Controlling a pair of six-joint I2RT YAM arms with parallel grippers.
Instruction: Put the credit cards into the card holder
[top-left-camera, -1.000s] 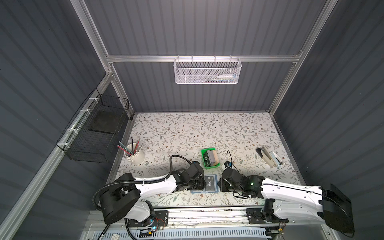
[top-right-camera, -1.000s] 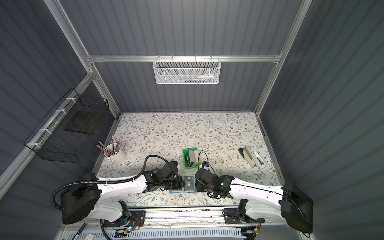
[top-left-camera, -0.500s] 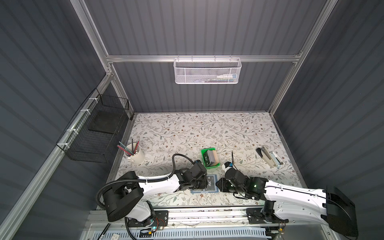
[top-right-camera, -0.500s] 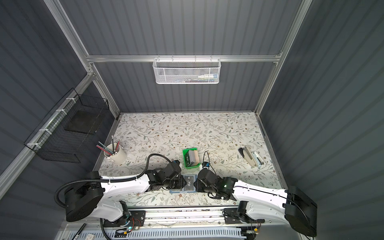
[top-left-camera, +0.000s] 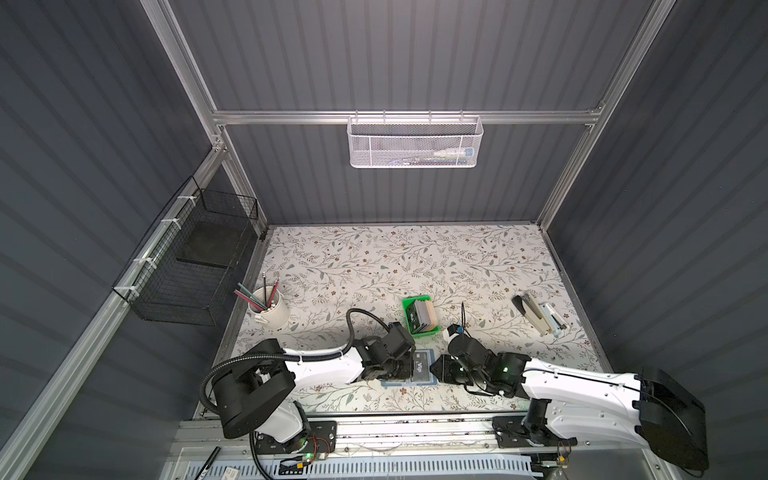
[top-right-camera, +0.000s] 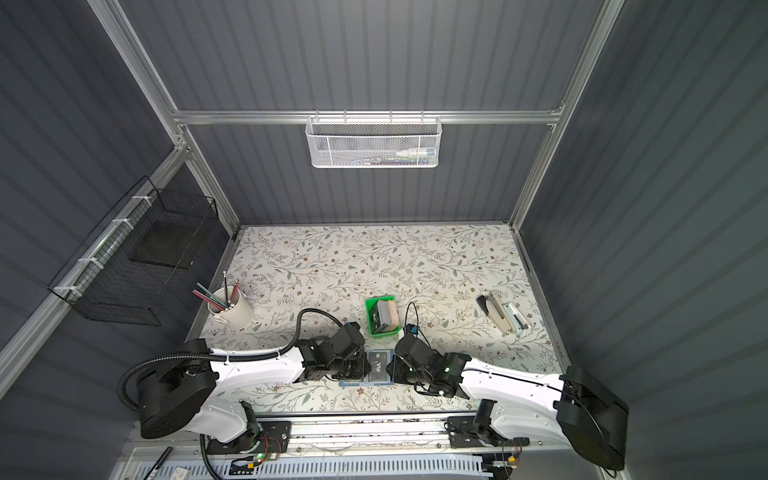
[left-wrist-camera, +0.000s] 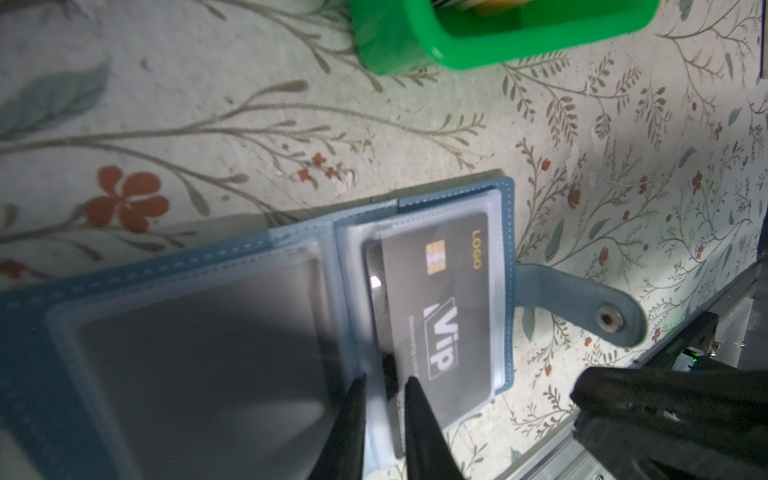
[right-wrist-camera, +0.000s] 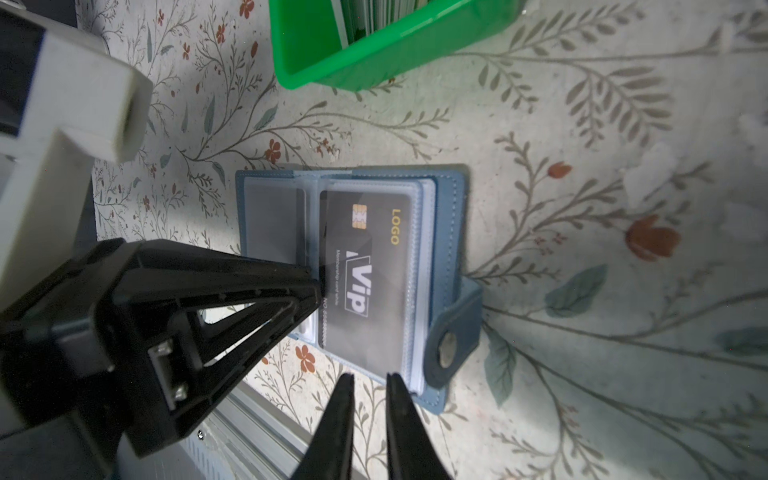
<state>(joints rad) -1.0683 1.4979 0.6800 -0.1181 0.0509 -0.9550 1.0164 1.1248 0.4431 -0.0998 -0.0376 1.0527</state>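
- The flat blue leather-like book-style card holder (top-left-camera: 415, 384) lies open on the floral-patterned table surface (top-left-camera: 415, 257). In both top views it sits close to the front edge, between the two grippers.
- The holder's small blue snap tab (left-wrist-camera: 582, 303) sticks up off the table at the holder's outer edge.
- A dark card with a gold chip and white "Vip" lettering (left-wrist-camera: 449, 299) lies on the tab-side page, under a clear plastic pocket sleeve (right-wrist-camera: 417, 270).
- The left gripper (left-wrist-camera: 384, 386) is at the spine side of that page.
  - Its fingers stand close together with a narrow gap.
  - The sleeve edge and the long edge of the dark card lie in that gap.
  - Whether the fingers clamp them cannot be determined.
- The right gripper (right-wrist-camera: 370, 376) has its fingers almost together, with a thin slit between them and nothing gripped.
  - The tips stand at the holder's edge, beside one short end of the dark card.
  - Contact cannot be confirmed.
- The other cards (top-left-camera: 424, 318), thin and rectangular in dark, grey and tan, stand on edge in a small green plastic tray (top-left-camera: 415, 298). The tray is just behind the card holder and apart from it.
- A white cup (top-left-camera: 272, 313) holding pencils stands near the left edge of the table, well apart from the holder.
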